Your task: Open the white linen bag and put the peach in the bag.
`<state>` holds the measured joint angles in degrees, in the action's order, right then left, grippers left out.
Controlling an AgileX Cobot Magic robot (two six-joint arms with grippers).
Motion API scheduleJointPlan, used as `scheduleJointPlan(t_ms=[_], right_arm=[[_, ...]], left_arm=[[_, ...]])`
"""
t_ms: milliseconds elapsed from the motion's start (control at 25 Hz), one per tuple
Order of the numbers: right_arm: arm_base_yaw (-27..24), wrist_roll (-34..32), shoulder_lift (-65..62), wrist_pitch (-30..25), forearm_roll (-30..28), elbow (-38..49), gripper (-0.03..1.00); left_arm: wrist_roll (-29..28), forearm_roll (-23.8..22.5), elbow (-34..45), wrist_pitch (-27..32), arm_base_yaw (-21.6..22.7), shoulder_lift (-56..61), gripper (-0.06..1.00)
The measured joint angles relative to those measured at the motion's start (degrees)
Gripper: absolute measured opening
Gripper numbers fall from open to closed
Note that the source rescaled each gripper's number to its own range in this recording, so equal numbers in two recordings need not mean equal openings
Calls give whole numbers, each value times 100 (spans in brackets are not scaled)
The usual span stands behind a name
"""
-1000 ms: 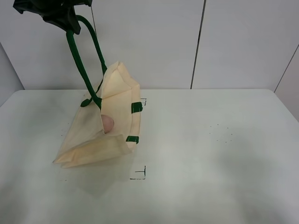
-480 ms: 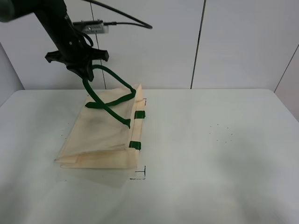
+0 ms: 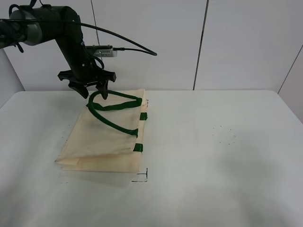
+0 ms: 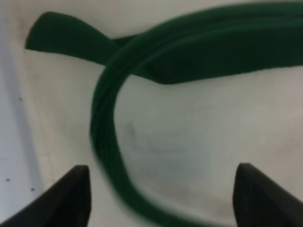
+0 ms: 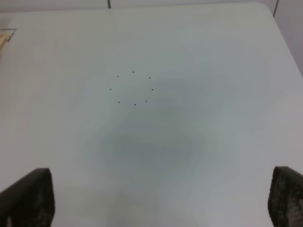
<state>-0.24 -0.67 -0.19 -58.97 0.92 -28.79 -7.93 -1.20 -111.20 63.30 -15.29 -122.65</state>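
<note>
The white linen bag (image 3: 99,142) lies flat on the table at the left, its mouth rim facing right. Its dark green handles (image 3: 113,120) lie in loose loops on top of the cloth. My left gripper (image 3: 92,92) hangs just above the bag's far edge, open and holding nothing. The left wrist view shows its gripper (image 4: 161,208) wide apart over the cream cloth (image 4: 189,127) and a handle loop (image 4: 104,132). The peach is hidden. My right gripper (image 5: 161,208) is open and empty over bare table, and is out of the exterior high view.
Black corner marks (image 3: 142,177) are drawn on the white table (image 3: 213,189) by the bag's near right corner. A ring of small dots (image 3: 225,135) sits right of centre and also shows in the right wrist view (image 5: 134,88). A panelled wall stands behind.
My left gripper came down from high up with the handle and let it go. The bag sank from held open to lying flat, and the peach seen in its mouth is now hidden.
</note>
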Motion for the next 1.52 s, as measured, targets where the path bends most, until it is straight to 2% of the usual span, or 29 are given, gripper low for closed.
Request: scheduleJointPlan(t_ms=[320,680,880,1040,1200,1520], right_arm=[[0,0,0,0,0,0,100],[0,0,0,0,0,0,100],[0,0,0,0,0,0,100],[0,0,0,0,0,0,100],[0,0,0,0,0,0,100],[0,0,0,0,0,0,100]], left_arm=[[-75,-141,0,73,324,0,100],[180,-187,0,288,1277,0,100],[225,-175,152,351,1340,151,100],[303,-169,808,351,1340,816,100],[314,-189,1832,351,1340,1848,100],[314,-220,4497,351,1340,4479,99]])
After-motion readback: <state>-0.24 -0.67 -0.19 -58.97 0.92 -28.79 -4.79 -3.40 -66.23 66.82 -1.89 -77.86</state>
